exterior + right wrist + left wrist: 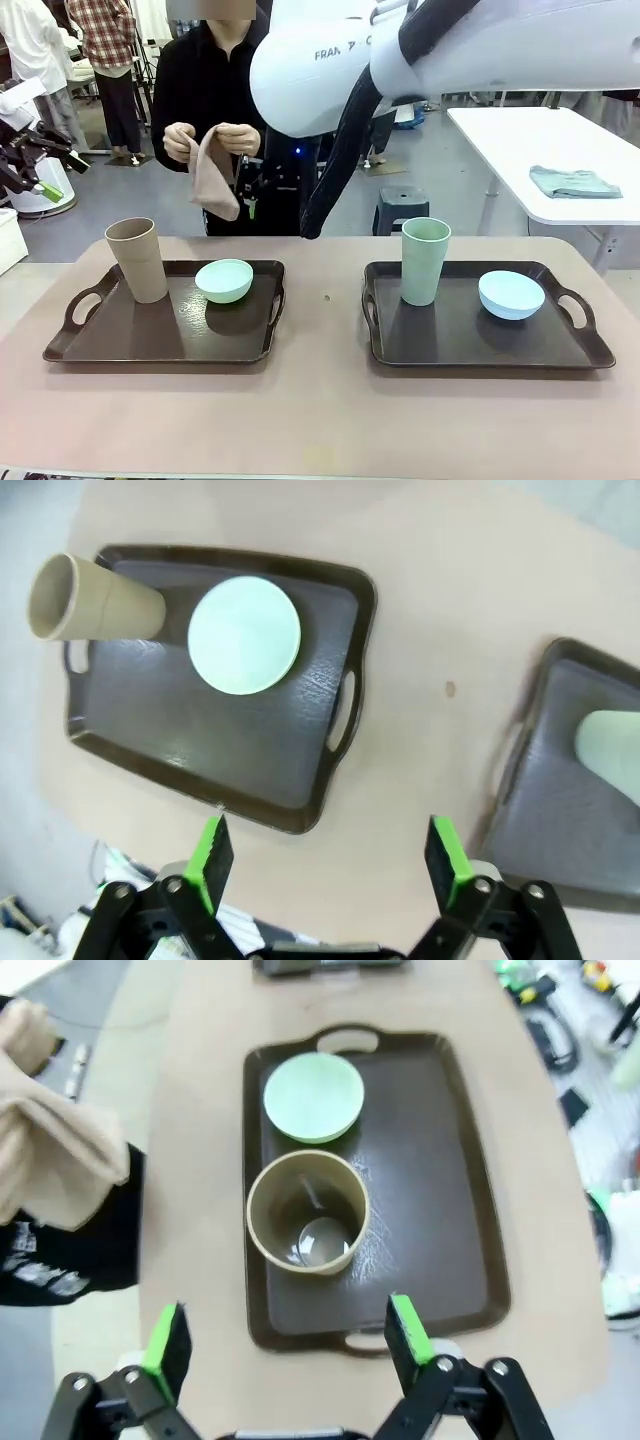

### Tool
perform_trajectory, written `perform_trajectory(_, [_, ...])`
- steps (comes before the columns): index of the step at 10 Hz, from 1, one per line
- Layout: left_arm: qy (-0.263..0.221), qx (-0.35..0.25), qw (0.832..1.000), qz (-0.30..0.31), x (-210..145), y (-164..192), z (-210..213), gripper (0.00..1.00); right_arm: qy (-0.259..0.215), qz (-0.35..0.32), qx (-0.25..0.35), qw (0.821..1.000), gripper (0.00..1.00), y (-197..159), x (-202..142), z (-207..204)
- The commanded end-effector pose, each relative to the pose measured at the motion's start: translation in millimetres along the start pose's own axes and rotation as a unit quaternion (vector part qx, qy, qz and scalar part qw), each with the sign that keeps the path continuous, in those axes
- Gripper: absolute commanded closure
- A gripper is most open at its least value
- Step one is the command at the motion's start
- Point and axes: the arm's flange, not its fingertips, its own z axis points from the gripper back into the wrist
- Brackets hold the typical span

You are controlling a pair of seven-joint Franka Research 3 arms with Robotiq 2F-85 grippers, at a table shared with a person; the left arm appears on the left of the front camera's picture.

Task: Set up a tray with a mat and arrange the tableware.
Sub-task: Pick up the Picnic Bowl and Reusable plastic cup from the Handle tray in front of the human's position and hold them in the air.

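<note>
Left fingers (168, 1345) spread wide, empty, left of tan cup (308, 1212) on tray (440, 1210). Right fingers (212, 858) wide, empty. Person's hands (180, 140) hold beige mat (212, 180) beyond far edge of counter (320, 420).

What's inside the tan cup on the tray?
Nothing: from above, the tan cup looks empty, only a shiny bottom. The patch of tray beneath it is covered.

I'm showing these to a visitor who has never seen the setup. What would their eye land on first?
Two dark trays lie side by side: the left tray holds a tan cup and mint green bowl, the right tray a pale green cup and light blue bowl. Beyond them a person holds a tan cloth, and a bulky white robot arm looms close overhead.
</note>
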Motion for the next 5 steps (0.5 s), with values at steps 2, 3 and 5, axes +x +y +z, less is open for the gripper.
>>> perform_trajectory(2, [-0.034, -0.038, 0.998, -0.034, -26, 9, -14, 0.00, 0.002, 0.032, -0.048, 0.998, 0.00, 28, 14, -45])
perform_trajectory(3, [-0.030, -0.059, 0.998, -0.024, -36, 8, -24, 0.00, 0.002, 0.034, -0.054, 0.998, 0.00, 32, 18, -54])
perform_trajectory(5, [-0.028, -0.085, 0.996, -0.011, -55, 3, -43, 0.00, 0.003, 0.035, -0.056, 0.998, 0.00, 35, 25, -70])
